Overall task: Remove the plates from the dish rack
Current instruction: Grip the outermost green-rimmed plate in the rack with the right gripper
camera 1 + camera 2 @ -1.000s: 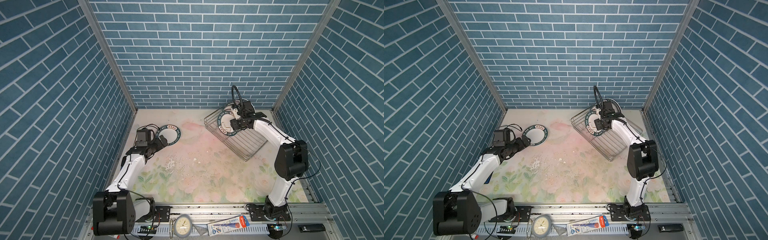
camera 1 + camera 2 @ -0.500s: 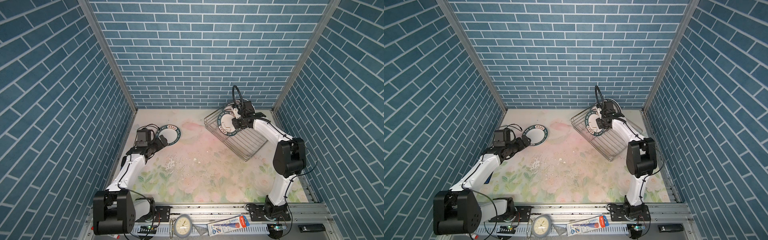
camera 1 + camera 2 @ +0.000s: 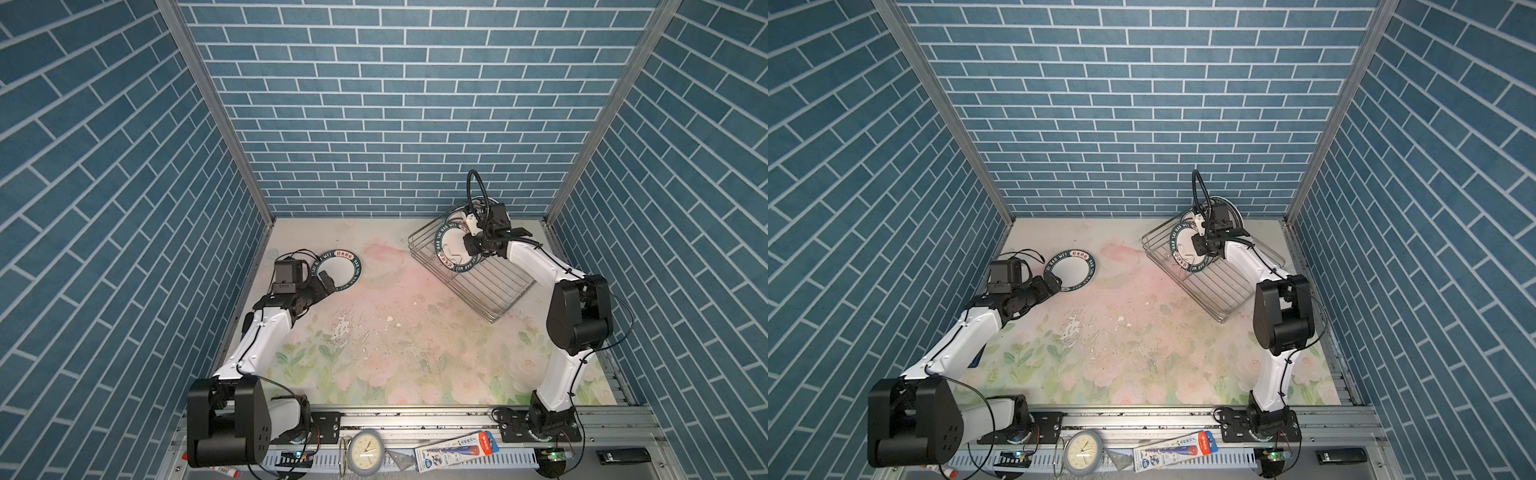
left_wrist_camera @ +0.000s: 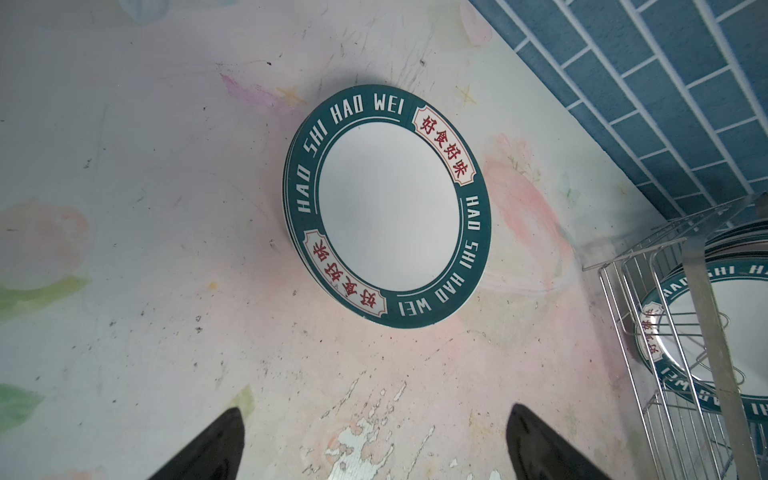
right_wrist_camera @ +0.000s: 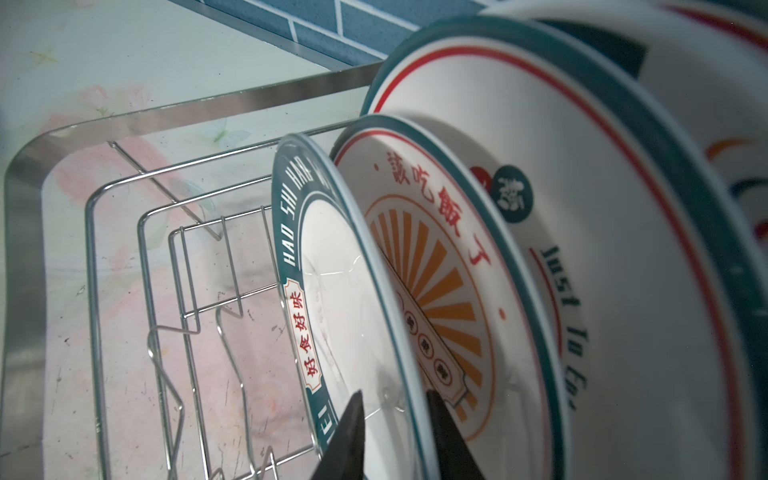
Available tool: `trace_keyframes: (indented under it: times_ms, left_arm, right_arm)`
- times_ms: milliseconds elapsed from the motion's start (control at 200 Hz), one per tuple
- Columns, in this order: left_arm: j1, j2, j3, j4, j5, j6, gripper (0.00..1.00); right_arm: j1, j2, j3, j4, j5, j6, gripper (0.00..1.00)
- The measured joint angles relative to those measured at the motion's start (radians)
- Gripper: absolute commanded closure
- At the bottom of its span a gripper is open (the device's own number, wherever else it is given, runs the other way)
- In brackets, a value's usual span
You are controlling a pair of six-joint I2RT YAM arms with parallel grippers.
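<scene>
Pick in hand: on the surface [image 3: 395, 340], far right, the dish rack [image 3: 500, 293] holds several plates [image 5: 561, 232] upright. The right gripper [image 5: 395, 392] fingers look clamped on the front plate [image 5: 332, 299] rim, though it's hard to be sure. Next: lift it straight clear of the prongs. The left gripper [image 4: 374, 407] fingers are spread, empty.

White plate [image 4: 390, 208] mid-frame: dark green rim, white lettering, red characters on cream panels. Same pattern on racked plate [image 5: 332, 299]; orange sunburst plate [image 5: 436, 291] right of it. Silver dish rack [image 5: 25, 257]. Pastel floral tabletop [image 3: 395, 353], blue-brick walls [image 3: 395, 104].
</scene>
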Motion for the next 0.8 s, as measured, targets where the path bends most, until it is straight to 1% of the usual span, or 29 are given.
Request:
trace_keyframes:
  times_ms: [140, 175, 230, 265, 640, 800]
  left_arm:
    - [0.000, -0.005, 0.000, -0.001, -0.003, 0.004, 0.01]
    - [0.000, -0.005, 0.000, -0.002, -0.004, 0.006, 0.01]
    - [0.000, -0.005, 0.000, -0.007, -0.004, 0.010, 0.01]
    - [0.000, -0.005, 0.000, -0.011, -0.004, 0.012, 0.01]
    - [0.000, -0.005, 0.000, -0.027, -0.002, 0.019, 0.01]
    - [0.000, -0.003, 0.003, -0.039, 0.017, 0.020, 0.01]
  right_arm:
    - [-0.003, 0.000, -0.013, 0.023, 0.000, -0.002, 0.81]
    - [-0.004, 0.000, -0.018, 0.028, 0.000, -0.002, 0.83]
    - [-0.004, 0.000, -0.023, 0.033, -0.003, -0.010, 1.00]
    - [-0.006, -0.004, -0.022, 0.030, -0.033, -0.006, 1.00]
    - [-0.004, -0.004, -0.023, 0.051, -0.034, -0.010, 1.00]
    - [-0.004, -0.004, -0.023, 0.051, -0.033, -0.013, 1.00]
